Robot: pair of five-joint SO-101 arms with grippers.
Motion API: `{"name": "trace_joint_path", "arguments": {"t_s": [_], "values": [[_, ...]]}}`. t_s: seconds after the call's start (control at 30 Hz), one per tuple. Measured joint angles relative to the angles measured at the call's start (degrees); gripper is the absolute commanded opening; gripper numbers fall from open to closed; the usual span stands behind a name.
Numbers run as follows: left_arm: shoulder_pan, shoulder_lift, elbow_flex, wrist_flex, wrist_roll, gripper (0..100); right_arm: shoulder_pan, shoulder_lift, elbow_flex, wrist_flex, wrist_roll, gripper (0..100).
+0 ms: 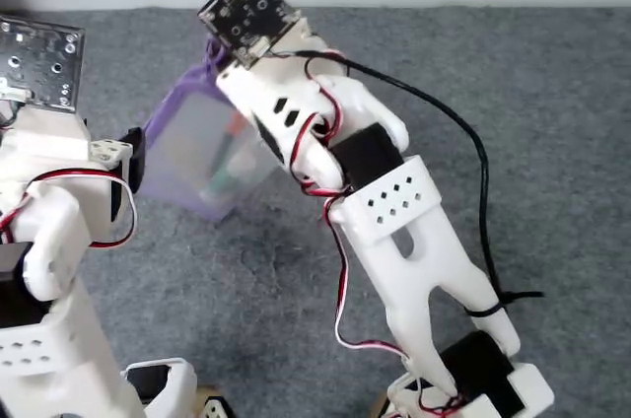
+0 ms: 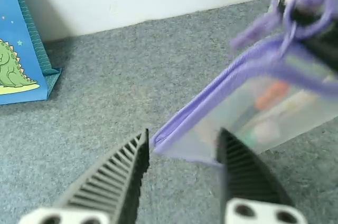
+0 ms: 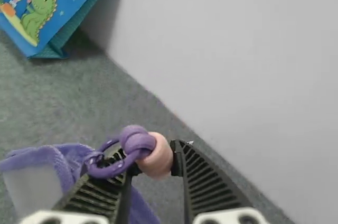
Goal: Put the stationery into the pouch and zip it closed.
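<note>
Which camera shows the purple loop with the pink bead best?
The right wrist view: the loop and bead sit close up in the right gripper. The left wrist view shows them farther off, above the pouch; the high view catches a purple sliver.

Our right arm (image 1: 394,211) stretches from the lower right of the high view toward the upper middle, and our right hand (image 3: 150,152) is pinched tight on the zipper pull (image 3: 136,140). Our left arm (image 1: 54,241) stands along the left edge, our left hand (image 2: 184,138) half open.
</note>
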Motion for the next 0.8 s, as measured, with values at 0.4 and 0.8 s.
{"name": "trace_joint_path", "arguments": {"t_s": [0.4,0.8], "values": [[0.0,-0.1,3.4,1.6,-4.0,34,-4.4,-5.5,-0.2,12.7,-4.4,0.8],[0.8,-0.2,9.1,1.3,-14.0,34,-9.4,-7.7,-0.2,17.8,-4.5,0.8]]}}
